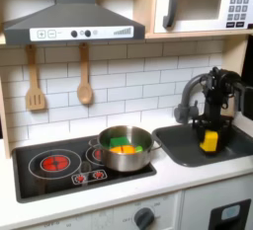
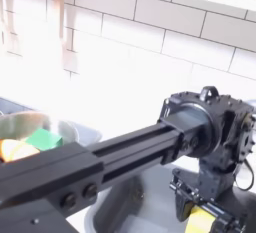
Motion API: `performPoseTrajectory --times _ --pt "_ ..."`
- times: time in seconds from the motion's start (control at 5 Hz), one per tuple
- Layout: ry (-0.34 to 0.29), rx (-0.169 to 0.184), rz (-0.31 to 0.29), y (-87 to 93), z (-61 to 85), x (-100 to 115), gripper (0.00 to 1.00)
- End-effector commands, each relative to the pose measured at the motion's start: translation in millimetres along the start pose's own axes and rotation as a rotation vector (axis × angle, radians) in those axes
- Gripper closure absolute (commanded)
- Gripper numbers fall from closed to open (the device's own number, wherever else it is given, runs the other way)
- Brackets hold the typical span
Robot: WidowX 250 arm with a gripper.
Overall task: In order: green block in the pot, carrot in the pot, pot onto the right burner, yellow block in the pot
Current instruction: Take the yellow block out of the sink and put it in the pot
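- The gripper [image 1: 210, 133] at the first exterior view's right holds the yellow block [image 1: 210, 140] clenched between its fingers, above the sink [image 1: 176, 145].
- The pot [image 1: 125, 138], centre frame, contains the green block [image 1: 135, 147] and carrot [image 1: 121, 150].

Toy kitchen: microwave [image 1: 203, 4] at upper right of the first exterior view, grey range hood [image 1: 71, 19] at upper left. Below, two wooden utensils, a slotted spatula [image 1: 35, 80] and a spoon [image 1: 85, 76], hung on white brick-pattern tile wall [image 1: 138, 76]. Dark sink basin [image 1: 198, 147] set into pale bench [image 1: 119, 202]; curved grey faucet [image 1: 188, 91] behind it.
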State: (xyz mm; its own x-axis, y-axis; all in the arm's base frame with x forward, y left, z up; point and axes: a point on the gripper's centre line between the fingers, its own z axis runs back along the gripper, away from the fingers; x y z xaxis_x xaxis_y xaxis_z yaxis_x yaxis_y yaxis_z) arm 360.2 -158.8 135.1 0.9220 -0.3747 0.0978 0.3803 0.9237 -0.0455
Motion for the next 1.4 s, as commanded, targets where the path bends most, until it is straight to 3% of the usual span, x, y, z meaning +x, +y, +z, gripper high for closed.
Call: performPoseTrajectory --times 0.0,0.2,0.4,0.8,1.2 --pt "-0.052 -0.003 0.027 0.3 37.8 -6 1.0" --pt "-0.101 -0.003 0.04 2.1 65.2 -10 1.0" --pt "-0.094 0.001 0.096 13.8 79.1 -16 1.0" --pt "-0.128 0.042 0.215 37.2 109.4 -25 1.0" --pt "-0.171 0.108 0.35 62.0 128.2 -35 1.0"
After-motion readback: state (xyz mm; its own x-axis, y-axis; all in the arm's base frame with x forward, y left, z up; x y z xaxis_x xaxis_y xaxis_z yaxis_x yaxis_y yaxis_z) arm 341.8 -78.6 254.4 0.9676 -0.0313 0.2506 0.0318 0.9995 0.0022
